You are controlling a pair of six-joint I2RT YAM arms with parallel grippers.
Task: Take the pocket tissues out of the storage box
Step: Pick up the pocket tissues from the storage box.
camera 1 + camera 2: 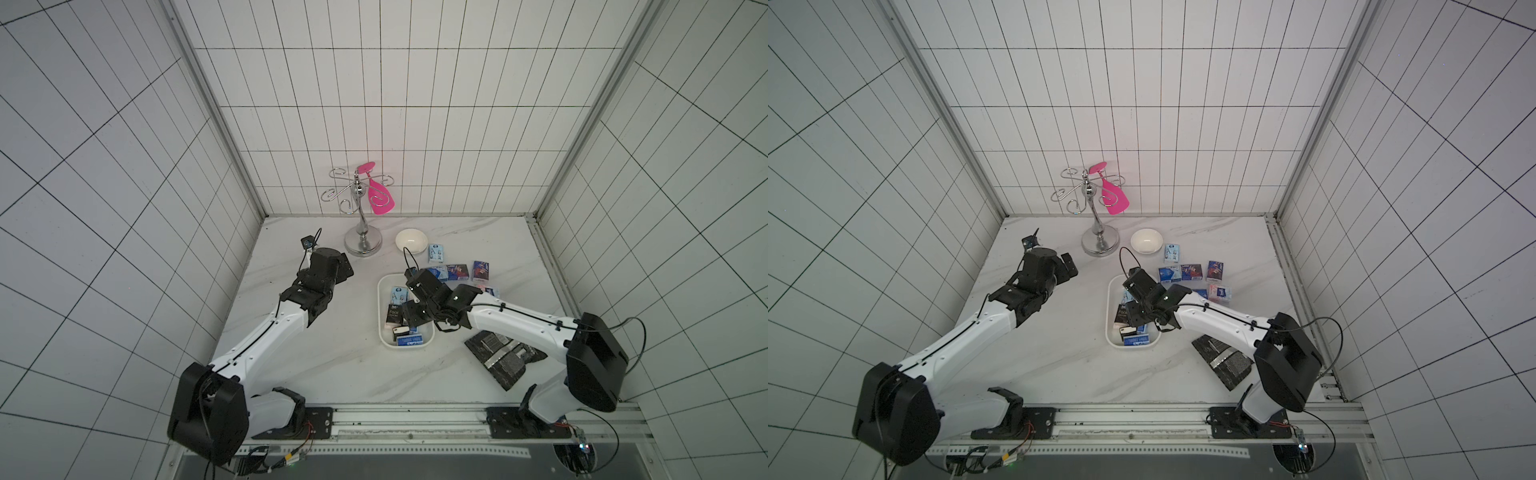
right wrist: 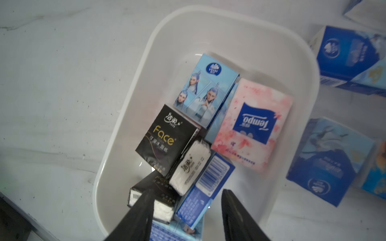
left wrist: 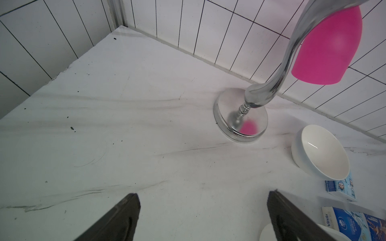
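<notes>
The white storage box (image 1: 384, 286) (image 1: 1111, 291) (image 2: 229, 29) lies at mid-table and holds several pocket tissues: a light blue packet (image 2: 205, 89), a pink one (image 2: 252, 123), a black "Face" one (image 2: 165, 139), a dark blue one with a barcode (image 2: 206, 183) and a black one on its side (image 2: 146, 188). My right gripper (image 2: 186, 193) (image 1: 409, 320) hangs above the box, open, its jaws either side of the sideways black and dark blue packets. More packets (image 1: 457, 272) (image 1: 1191, 272) lie on the table beyond the box. My left gripper (image 3: 203, 195) (image 1: 345, 268) is open and empty, left of the box.
A chrome stand (image 1: 363, 241) (image 3: 240, 121) with a pink cup (image 1: 380, 199) hanging on it stands at the back, a white bowl (image 1: 411, 240) (image 3: 321, 154) beside it. Black-and-silver foil pouches (image 1: 503, 357) lie under the right arm. Tiled walls close three sides.
</notes>
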